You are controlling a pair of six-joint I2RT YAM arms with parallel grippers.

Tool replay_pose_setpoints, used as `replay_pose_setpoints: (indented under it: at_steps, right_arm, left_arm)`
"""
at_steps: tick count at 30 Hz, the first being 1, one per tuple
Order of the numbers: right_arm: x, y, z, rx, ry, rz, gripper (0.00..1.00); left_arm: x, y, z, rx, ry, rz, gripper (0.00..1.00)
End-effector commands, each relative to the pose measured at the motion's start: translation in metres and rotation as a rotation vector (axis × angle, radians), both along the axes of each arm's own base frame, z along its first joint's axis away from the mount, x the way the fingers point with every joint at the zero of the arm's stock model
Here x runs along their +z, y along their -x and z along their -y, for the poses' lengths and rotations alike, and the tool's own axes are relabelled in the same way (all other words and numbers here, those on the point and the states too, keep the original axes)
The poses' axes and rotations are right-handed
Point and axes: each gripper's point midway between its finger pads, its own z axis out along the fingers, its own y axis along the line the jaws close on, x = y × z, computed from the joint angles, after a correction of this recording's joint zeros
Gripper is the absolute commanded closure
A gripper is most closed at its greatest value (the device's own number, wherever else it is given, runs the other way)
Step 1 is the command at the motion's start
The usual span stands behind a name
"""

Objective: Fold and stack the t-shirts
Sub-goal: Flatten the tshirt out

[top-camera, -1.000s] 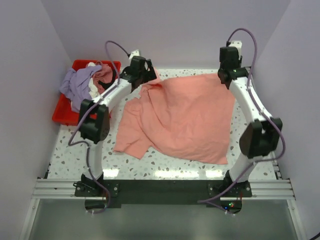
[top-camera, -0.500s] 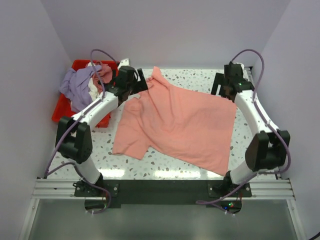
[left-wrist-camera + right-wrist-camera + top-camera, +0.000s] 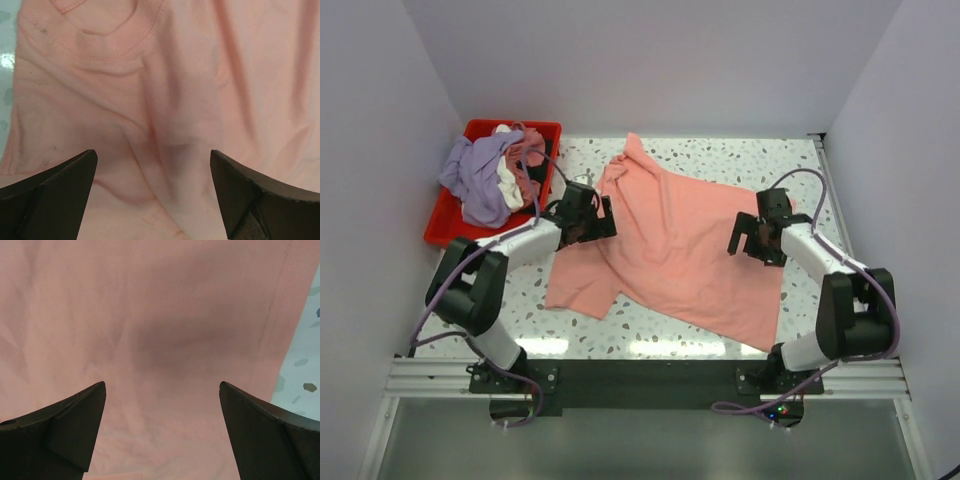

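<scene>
A salmon-pink t-shirt (image 3: 680,250) lies spread over the speckled table, collar toward the left and one sleeve (image 3: 582,285) rumpled at the near left. My left gripper (image 3: 604,218) hovers open just over its collar end, and the left wrist view shows the collar seam (image 3: 100,47) ahead of the left gripper (image 3: 153,156). My right gripper (image 3: 748,240) stands open over the shirt's right part; the right gripper (image 3: 162,386) holds nothing, only pink cloth (image 3: 150,300) under it. Lavender (image 3: 475,175), white (image 3: 507,182) and dusty rose (image 3: 527,150) t-shirts are heaped in the bin.
The red plastic bin (image 3: 440,228) stands at the far left corner, cloth spilling over its rim. Bare speckled table (image 3: 306,375) shows right of the shirt's hem. Lilac walls close in the left, right and far sides.
The right gripper opened and let go of the pink shirt. Both arms drew back from the far edge and came down low over it. The shirt settled flatter on the table.
</scene>
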Motion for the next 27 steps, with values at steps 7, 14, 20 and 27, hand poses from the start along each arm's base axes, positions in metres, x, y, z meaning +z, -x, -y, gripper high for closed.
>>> replay_pose_setpoints:
  at_steps: [7, 14, 20, 27]
  right_arm:
    - [-0.036, -0.072, 0.004, -0.050, 0.052, -0.018, 0.01]
    - [-0.076, -0.118, 0.005, -0.047, 0.068, -0.118, 0.01]
    - [-0.080, -0.176, 0.021, -0.088, 0.087, -0.101, 0.01]
    - [-0.056, -0.239, 0.044, -0.070, 0.079, 0.021, 0.01]
  left_arm:
    - [-0.019, -0.039, 0.016, 0.025, 0.018, -0.005, 0.00]
    - [-0.052, -0.064, 0.011, 0.065, 0.035, -0.075, 0.00]
    - [-0.063, -0.103, 0.014, 0.069, 0.089, -0.075, 0.00]
    - [-0.047, -0.137, 0.048, -0.018, 0.170, -0.038, 0.00]
